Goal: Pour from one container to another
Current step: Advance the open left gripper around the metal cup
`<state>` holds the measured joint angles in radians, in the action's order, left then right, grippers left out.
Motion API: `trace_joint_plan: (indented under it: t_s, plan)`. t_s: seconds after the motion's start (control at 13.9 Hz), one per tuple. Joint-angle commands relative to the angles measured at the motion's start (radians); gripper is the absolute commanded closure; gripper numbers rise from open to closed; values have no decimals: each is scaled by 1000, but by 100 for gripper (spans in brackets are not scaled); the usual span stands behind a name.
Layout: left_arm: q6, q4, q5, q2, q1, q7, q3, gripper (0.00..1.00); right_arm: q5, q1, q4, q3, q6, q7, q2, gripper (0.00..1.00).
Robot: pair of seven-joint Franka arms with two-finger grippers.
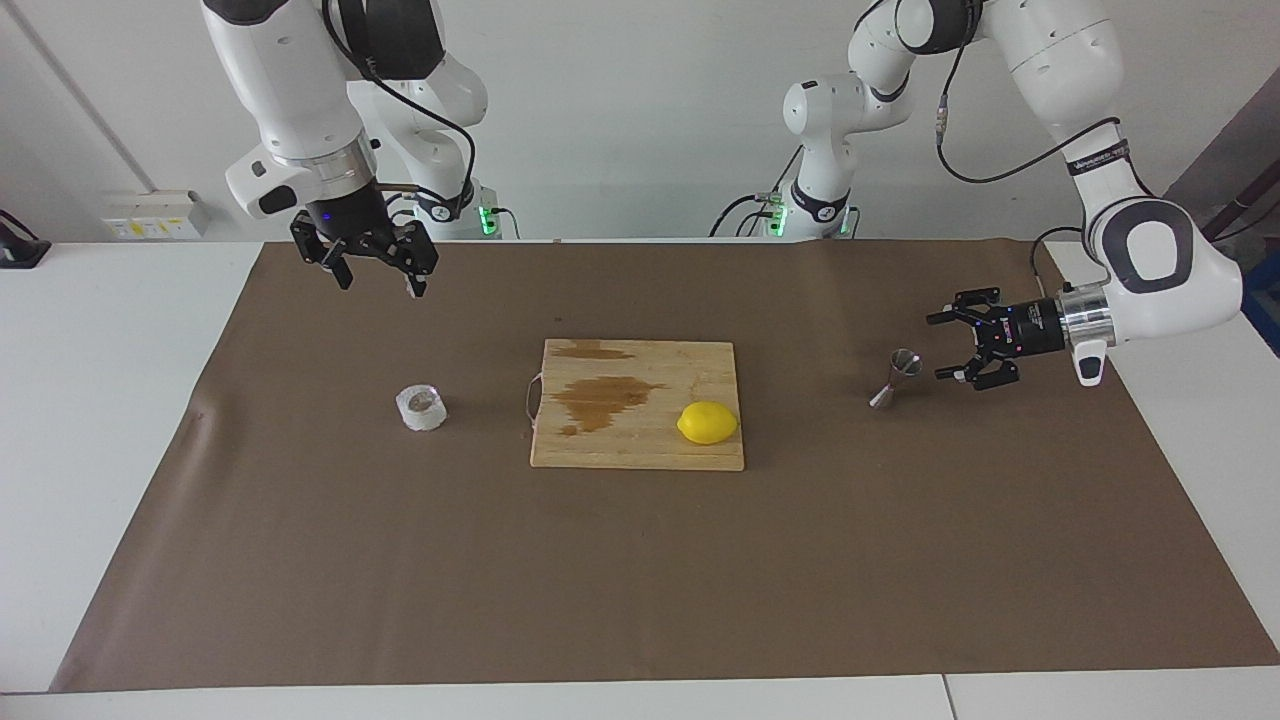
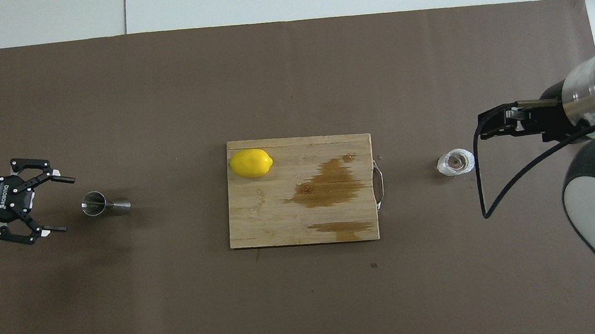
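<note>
Brown-papered table [image 1: 640,600]. Judged cup [image 1: 421,408] flimsy, crushable; jigger [image 1: 897,378] rigid, slick, best taken at waist. Left gripper [image 1: 940,347] gaped wide, empty; right gripper [image 1: 378,282] likewise.

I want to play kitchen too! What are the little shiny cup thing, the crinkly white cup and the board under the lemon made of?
The jigger looks like polished steel: it is silvery and glints. The small white cup seems thin plastic: see-through white with crinkled walls, brownish inside. The cutting board looks like pale bare wood with visible grain, dark wet-looking stains and a thin metal-looking handle at one end.
</note>
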<state>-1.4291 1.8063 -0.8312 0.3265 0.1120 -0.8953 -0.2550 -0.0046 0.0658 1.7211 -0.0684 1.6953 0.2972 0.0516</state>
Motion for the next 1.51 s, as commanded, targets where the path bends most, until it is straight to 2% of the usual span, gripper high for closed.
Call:
trace_joint_plan:
  t_s: [0.0,0.36,0.65,1.15,1.44]
  plan:
    - [-22,54,-64,-6,1,68,-10,0,32,-17,-5,-4,-14,-27,7,0]
    - [6,62,-71,9,1,219,-12,0,32,-17,-5,-4,-14,-27,7,0]
    - [-2,64,-124,66,38,207,-6,0,32,-17,-5,-4,-14,-26,7,0]
    - [-43,125,-233,60,32,207,-6,0,32,-17,-5,-4,-14,-26,7,0]
    - [-51,146,-252,57,23,214,-4,0,32,-17,-5,-4,-14,-27,7,0]
